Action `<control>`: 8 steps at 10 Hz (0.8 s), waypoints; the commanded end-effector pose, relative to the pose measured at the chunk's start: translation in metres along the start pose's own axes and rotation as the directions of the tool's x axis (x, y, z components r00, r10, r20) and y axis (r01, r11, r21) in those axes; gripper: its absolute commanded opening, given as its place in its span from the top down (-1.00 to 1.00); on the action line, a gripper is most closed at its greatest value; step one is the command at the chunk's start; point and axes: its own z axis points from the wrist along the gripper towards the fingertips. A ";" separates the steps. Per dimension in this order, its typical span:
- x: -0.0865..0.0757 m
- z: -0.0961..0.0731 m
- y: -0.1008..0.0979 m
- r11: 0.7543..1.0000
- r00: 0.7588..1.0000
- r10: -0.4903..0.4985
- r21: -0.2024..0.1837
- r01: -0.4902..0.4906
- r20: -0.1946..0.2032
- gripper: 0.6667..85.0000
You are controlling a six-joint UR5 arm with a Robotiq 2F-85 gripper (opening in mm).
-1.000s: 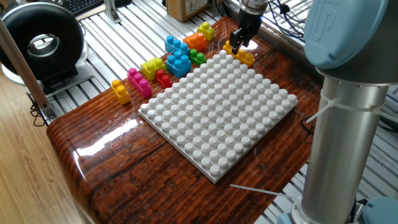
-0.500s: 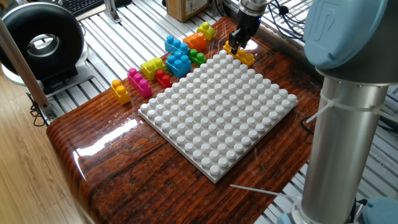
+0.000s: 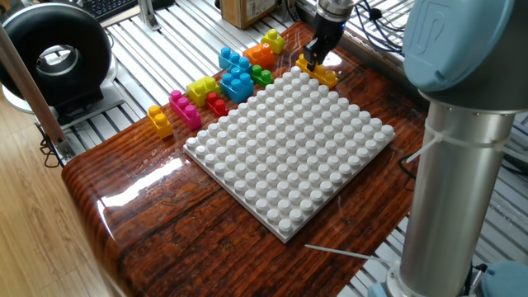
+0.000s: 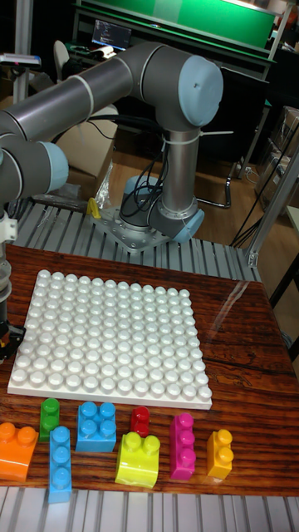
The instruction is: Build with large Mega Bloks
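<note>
My gripper is down at the table's far edge, just beyond the back corner of the white baseplate. Its fingers grip the left half of a yellow Mega Blok that rests on the wood. In the tall fixed view the gripper shows only at the left edge and that blok is hidden. The other Mega Bloks lie in a loose row beside the plate: yellow, orange, blue, green, lime, red, magenta.
A small yellow-orange blok ends the row near the table's left edge. A black round device stands on the slatted metal bench to the left. The arm's grey column rises at the right. A cardboard box sits behind.
The gripper has come slightly down and to the left onto the yellow blok over the last second. The bloks and the baseplate have not moved.
</note>
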 end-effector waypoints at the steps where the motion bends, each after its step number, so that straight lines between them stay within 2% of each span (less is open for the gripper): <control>1: -0.006 -0.002 0.000 1.000 1.000 0.019 -0.003 -0.019 0.019 0.36; 4: -0.005 -0.005 0.000 1.000 1.000 0.011 0.015 -0.011 0.017 0.46; 8: 0.003 -0.019 -0.005 0.998 0.999 0.025 0.052 -0.024 -0.020 0.68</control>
